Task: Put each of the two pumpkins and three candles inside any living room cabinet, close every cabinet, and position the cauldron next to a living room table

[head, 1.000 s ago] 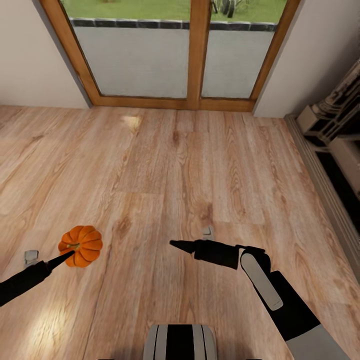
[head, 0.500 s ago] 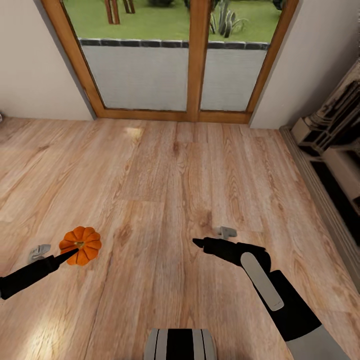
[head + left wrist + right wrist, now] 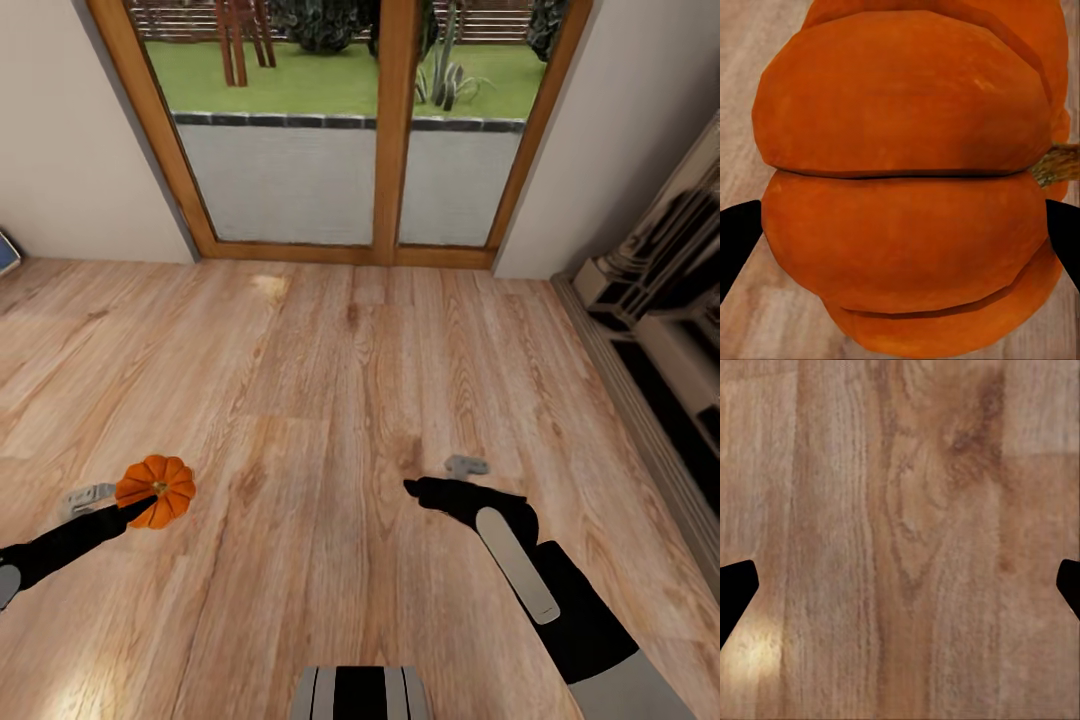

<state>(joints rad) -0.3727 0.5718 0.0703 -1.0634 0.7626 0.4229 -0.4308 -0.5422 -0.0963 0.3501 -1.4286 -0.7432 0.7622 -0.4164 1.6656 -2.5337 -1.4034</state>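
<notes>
The pumpkin [image 3: 156, 490] hangs low at the robot's left, above the wooden floor [image 3: 340, 380], pinched in the left hand [image 3: 125, 508]; both dark fingertips [image 3: 736, 244] press its flanks. The skin is round and ribbed, so I'd worry it could twist or slip out while the robot travels. The right hand [image 3: 432, 478] is spread wide over bare boards, holding nothing. No cabinet I can be sure of here: the furniture [image 3: 660, 300] at the right edge is cut off.
</notes>
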